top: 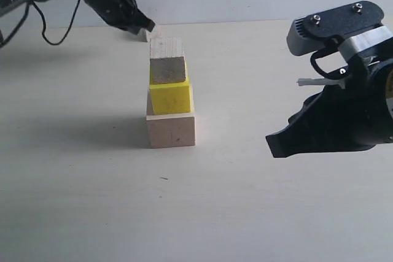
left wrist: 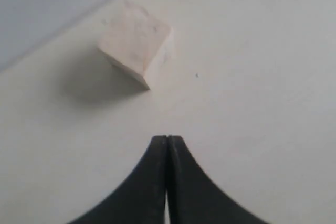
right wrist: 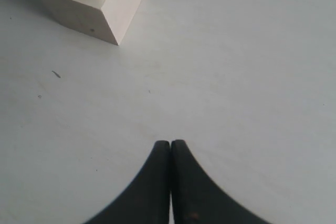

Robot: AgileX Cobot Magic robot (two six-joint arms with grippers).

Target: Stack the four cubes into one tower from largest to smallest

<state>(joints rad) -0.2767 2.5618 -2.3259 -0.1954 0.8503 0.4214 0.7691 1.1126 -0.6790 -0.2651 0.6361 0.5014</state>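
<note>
- Left end effector (left wrist: 167, 142): jaws fully closed, holding nothing. The tip hovers near the smallest cube (left wrist: 135, 45), not touching it.
- Right end effector (right wrist: 170, 145): jaws closed, empty, raised beside the tower (top: 170, 87) and apart from it.
- The tower stands 3 high: large pale cube (top: 171, 131), yellow cube (top: 172, 99), small pale cube (top: 167, 59). The 4th cube lies loose on the tabletop (top: 276, 213) behind it.
- Risk 1: advancing with closed jaws would push the loose cube away rather than grasp it.
- Risk 2: the top cube sits toward 1 edge of the yellow cube, so an off-centre placement could topple it.
</note>
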